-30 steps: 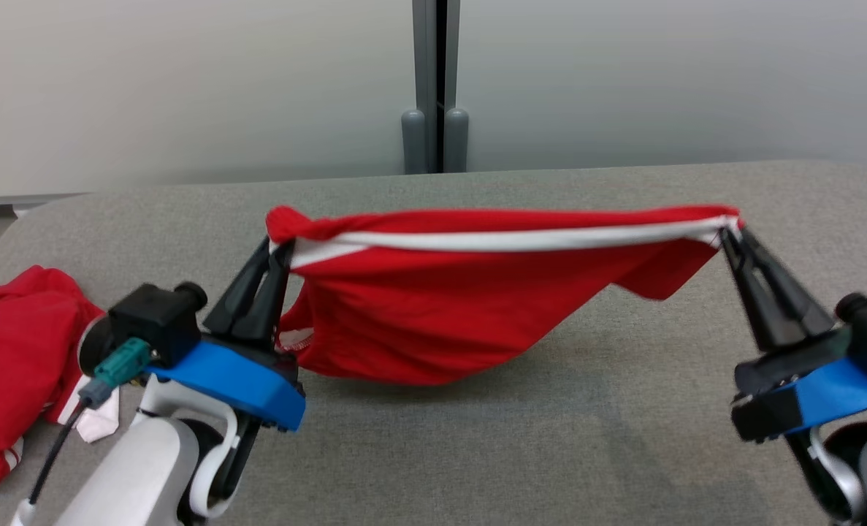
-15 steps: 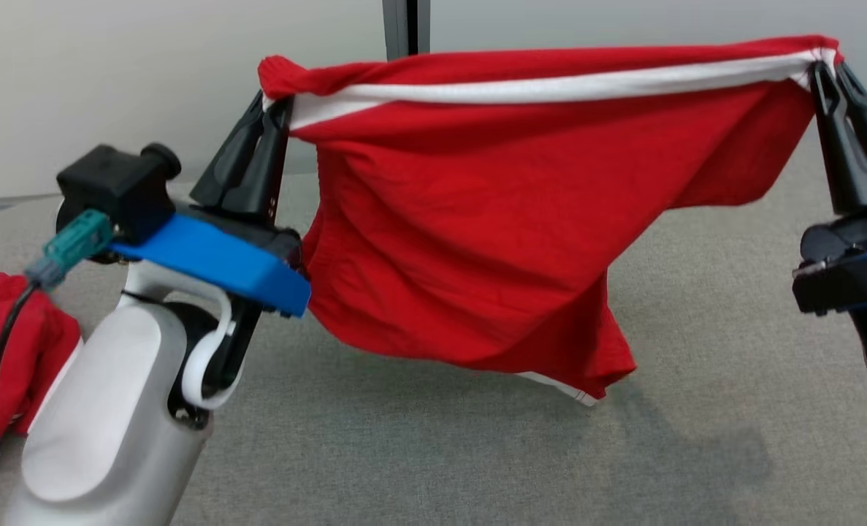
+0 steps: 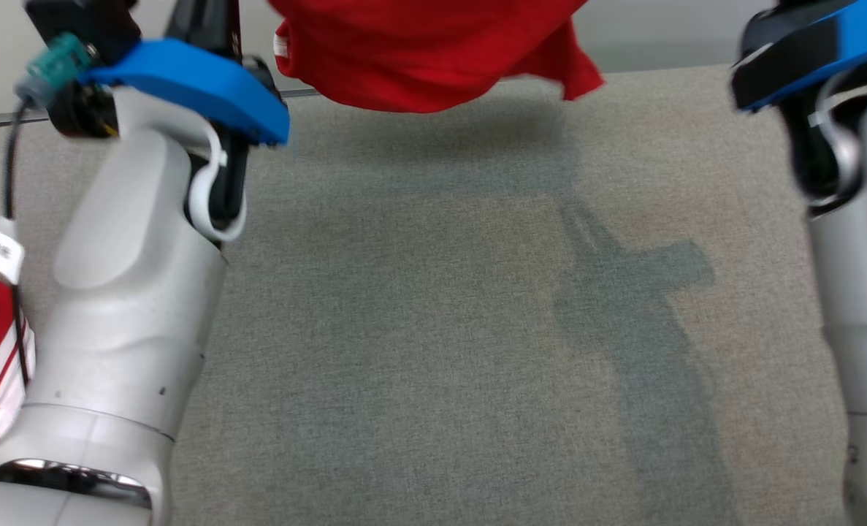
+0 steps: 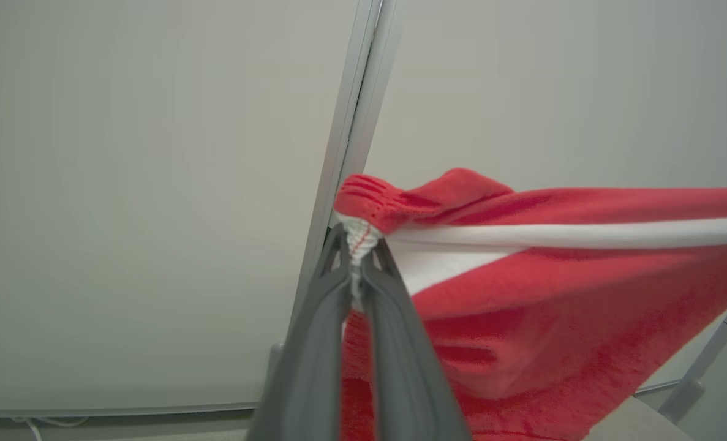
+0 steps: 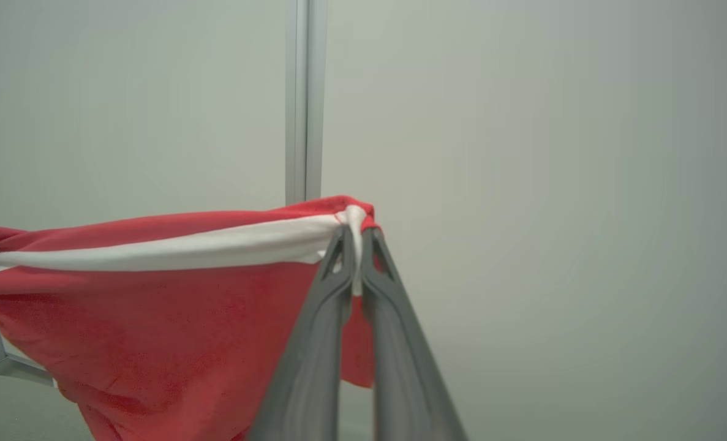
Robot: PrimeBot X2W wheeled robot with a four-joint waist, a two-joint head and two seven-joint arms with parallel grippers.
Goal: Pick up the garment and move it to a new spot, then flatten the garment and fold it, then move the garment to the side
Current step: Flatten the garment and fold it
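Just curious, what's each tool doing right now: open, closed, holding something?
Left tool: closed on the red garment.
Right tool: closed on the same garment's other end.

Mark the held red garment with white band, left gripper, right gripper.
Red garment with white band (image 4: 553, 318): left wrist view, on the hanging red cloth.
Left gripper (image 4: 356, 245): left wrist view, between fingertips pinching the band.
Right gripper (image 5: 355, 242): right wrist view, between fingertips.

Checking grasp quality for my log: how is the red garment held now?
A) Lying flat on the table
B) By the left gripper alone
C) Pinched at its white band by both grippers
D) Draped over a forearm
C: in their wrist views, the left gripper and the right gripper each pinch the white band of the garment.
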